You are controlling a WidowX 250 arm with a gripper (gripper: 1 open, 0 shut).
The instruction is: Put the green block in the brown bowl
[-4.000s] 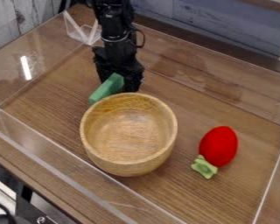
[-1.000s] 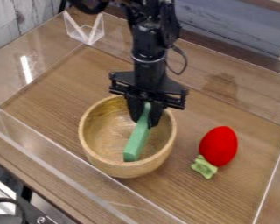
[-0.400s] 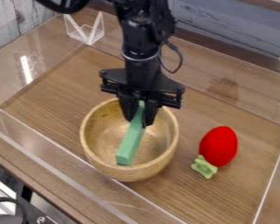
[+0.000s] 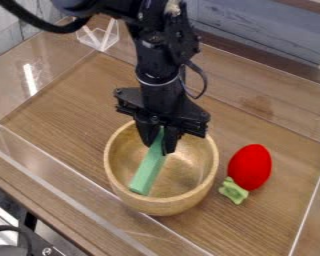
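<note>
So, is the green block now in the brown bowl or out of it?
In: the green block lies within the rim of the brown bowl, its upper end at the gripper.

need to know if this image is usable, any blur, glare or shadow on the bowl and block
camera view: brown bowl and green block readable though soft, block's upper end hidden by the dark gripper, no harsh glare on either

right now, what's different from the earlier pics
The green block was behind the brown bowl at first; the gripper has carried it right and toward the camera, over the bowl's inside, still held. The bowl has shifted slightly right. The red toy fruit stayed put.
</note>
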